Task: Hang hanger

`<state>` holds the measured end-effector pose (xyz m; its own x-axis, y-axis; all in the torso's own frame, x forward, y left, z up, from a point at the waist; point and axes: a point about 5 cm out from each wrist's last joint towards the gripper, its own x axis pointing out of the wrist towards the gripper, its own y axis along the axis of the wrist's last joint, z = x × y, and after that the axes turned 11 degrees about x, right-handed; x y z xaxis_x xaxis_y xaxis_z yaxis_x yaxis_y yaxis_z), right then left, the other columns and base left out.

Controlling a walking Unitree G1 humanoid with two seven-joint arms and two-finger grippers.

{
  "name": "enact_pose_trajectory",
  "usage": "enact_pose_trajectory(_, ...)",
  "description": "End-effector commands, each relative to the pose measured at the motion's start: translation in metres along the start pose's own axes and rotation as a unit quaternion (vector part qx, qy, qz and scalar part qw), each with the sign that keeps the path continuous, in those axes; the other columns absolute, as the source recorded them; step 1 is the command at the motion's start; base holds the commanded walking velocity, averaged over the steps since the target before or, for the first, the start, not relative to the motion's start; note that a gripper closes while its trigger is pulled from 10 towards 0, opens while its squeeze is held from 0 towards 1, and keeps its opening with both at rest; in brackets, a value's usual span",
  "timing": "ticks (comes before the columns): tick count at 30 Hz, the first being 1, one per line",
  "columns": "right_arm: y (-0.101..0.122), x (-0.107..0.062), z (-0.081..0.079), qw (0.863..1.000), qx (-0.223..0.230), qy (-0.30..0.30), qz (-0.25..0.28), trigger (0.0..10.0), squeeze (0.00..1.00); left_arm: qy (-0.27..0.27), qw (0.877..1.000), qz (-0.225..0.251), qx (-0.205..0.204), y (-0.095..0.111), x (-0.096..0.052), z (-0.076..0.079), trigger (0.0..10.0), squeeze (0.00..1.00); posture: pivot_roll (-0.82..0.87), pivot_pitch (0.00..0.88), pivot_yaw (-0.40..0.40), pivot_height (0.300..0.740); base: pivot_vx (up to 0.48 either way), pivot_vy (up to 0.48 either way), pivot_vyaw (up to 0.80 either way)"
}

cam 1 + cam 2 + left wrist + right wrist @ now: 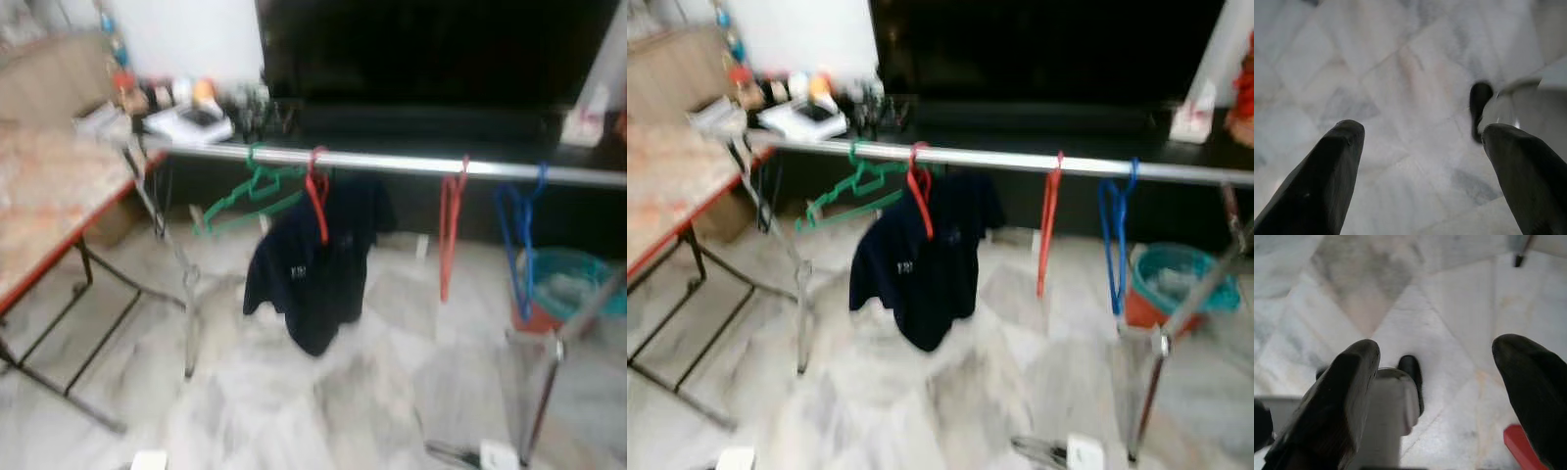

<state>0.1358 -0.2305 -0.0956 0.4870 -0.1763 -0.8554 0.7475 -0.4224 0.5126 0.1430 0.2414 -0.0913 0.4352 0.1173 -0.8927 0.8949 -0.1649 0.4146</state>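
Note:
A silver rail (411,164) of a clothes rack runs across the eye views. On it hang a green hanger (250,196), a red hanger (316,201) carrying a dark blue shirt (313,264), another red hanger (450,230) and a blue hanger (519,245). My left gripper (1422,147) is open, its fingers (1327,171) pointing down at the marble floor with nothing between them. My right gripper (1437,377) is open too, over the floor, holding nothing.
A folding table (49,196) with a patterned top stands at the left. Behind the rack is a dark TV unit (431,59) with small items on it. A teal basket (573,284) sits at the right. The rack's legs (186,294) stand on marble floor (323,411).

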Motion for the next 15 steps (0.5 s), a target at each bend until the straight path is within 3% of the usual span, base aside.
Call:
enact_pose_trajectory(1,-0.0043,0.0002,-0.0065,1.000,-0.002,0.007,-0.007,10.0,0.00,0.007,1.000,-0.003,0.008,0.0000,-0.0007,-0.0064,10.0,0.00,-0.02,0.000,0.064,0.740,0.000,0.000,-0.76)
enact_pose_trajectory(15,-0.0045,0.0002,-0.0073,1.000,-0.004,0.010,-0.009,10.0,0.00,0.006,1.000,-0.003,0.007,-0.0005,-0.0008,-0.0065,10.0,0.00,-0.02,0.000,0.066,0.740,0.000,0.000,-0.75)
